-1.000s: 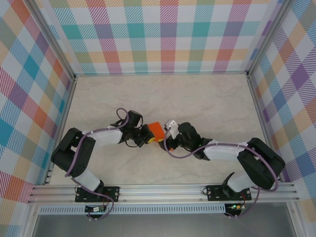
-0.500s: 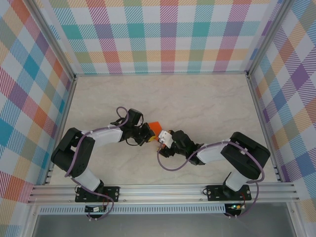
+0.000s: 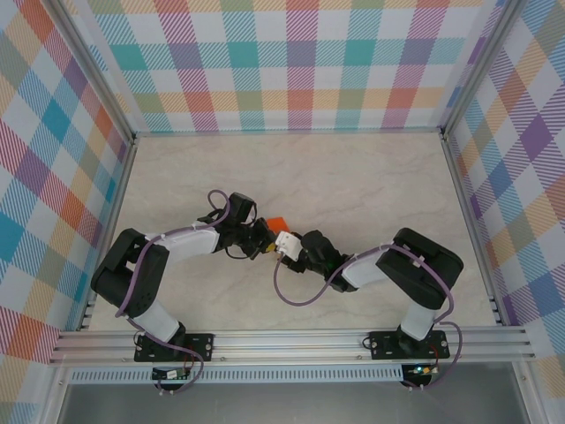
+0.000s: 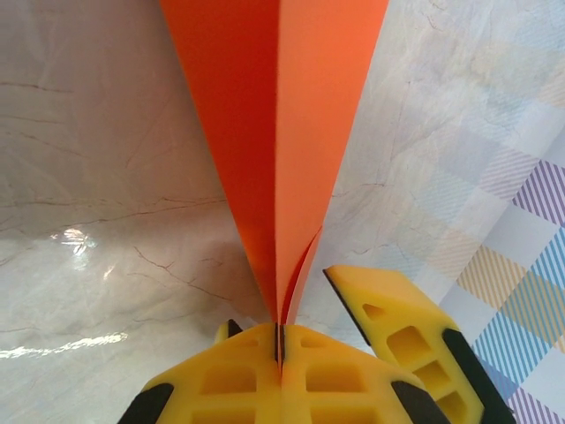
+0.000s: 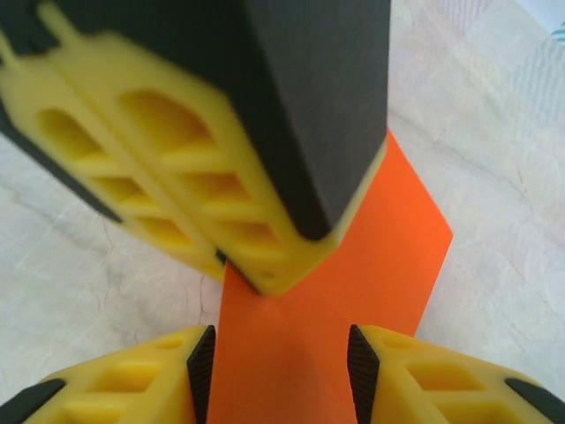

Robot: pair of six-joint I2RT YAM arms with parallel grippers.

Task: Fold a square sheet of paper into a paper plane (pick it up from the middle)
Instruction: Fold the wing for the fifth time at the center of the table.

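**Inspector A:** Left gripper point(image 4: 278, 340), condition?

**Inspector B:** Fully closed. The pads are pressed together on the narrow end of the orange paper point(image 4: 274, 132). The sheet is folded along a centre crease and widens away from the grip.

**A:** Location of the paper?

**B:** Middle of the table point(image 3: 353, 177), slightly towards the near edge, where the two arms meet. It is held up off the surface in the left grip. From overhead only a small orange corner shows past the grippers.

**A:** Right gripper point(image 5: 281, 353)?

**B:** Part-way open, with one jaw on each side of the paper, just below the left gripper's tips. In the left wrist view one of its fingers point(image 4: 397, 331) stands just beside the fold with a sliver of table showing between them, so there is no clamp on that side. In its own wrist view the orange strip spans the gap from pad to pad; I cannot tell whether the edges touch.
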